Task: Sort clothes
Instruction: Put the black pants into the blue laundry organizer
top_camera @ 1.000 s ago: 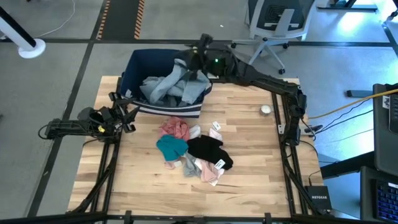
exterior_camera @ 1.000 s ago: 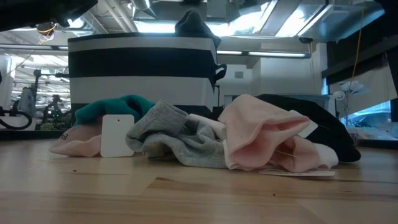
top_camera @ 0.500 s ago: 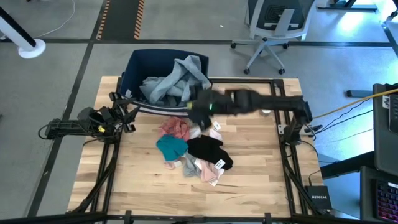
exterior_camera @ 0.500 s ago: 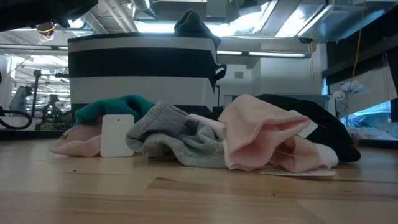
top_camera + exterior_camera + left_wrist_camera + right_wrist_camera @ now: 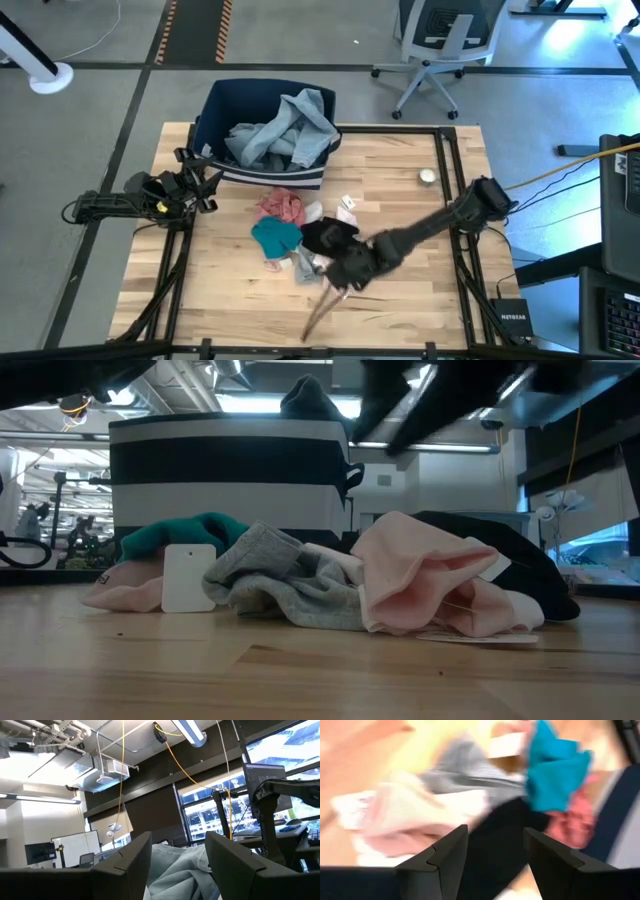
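A pile of small clothes lies mid-table: a pink piece (image 5: 283, 207), a teal piece (image 5: 276, 236), a black piece (image 5: 330, 238), and grey, white and pale pink pieces (image 5: 315, 268). The pale blue-grey denim piece (image 5: 285, 130) lies in the navy bin (image 5: 215, 110), draped over its right rim. I see no plaid shirt. My right gripper (image 5: 345, 272) is open and blurred, above the pile's near right side; its wrist view (image 5: 495, 832) looks down on the pile. My left gripper (image 5: 205, 185) is open and empty at the table's left edge, beside the bin.
White tags (image 5: 347, 207) lie among the pile. A small round object (image 5: 428, 176) sits on the table at the right. The bin stands at the far left of the table. An office chair (image 5: 440, 45) stands beyond the far edge. Bare wood (image 5: 400, 310) lies near the front edge.
My right gripper has swept fast from over the bin at the far edge toward the near edge, and now hangs over the pile's near right side. The denim piece now shows spread over the bin's right rim.
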You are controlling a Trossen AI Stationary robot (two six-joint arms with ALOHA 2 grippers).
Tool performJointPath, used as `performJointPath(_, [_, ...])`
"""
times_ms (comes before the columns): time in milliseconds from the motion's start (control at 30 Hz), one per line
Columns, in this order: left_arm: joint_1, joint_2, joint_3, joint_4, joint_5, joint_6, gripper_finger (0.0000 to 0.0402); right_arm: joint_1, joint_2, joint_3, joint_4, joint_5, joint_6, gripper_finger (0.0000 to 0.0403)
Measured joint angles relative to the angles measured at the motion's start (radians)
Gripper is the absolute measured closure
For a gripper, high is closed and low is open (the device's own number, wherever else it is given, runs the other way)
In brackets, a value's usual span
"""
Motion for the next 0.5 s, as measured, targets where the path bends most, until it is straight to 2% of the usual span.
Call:
performJointPath(233, [0.000, 0.000, 0.000, -0.001, 0.000, 0.000, 0.0222, 0.074, 0.000, -0.115, -0.011, 0.087, 0.209, 0.0191])
performJointPath(367, [0.000, 0.000, 0.000, 0.000, 0.000, 0.003, 0.0222, 0.080, -0.001, -0.125, -0.013, 0.122, 0.235, 0.0191])
performJointPath(500, [0.000, 0.000, 0.000, 0.000, 0.000, 0.003, 0.0222, 0.073, -0.001, -0.125, -0.025, 0.221, 0.234, 0.0191])
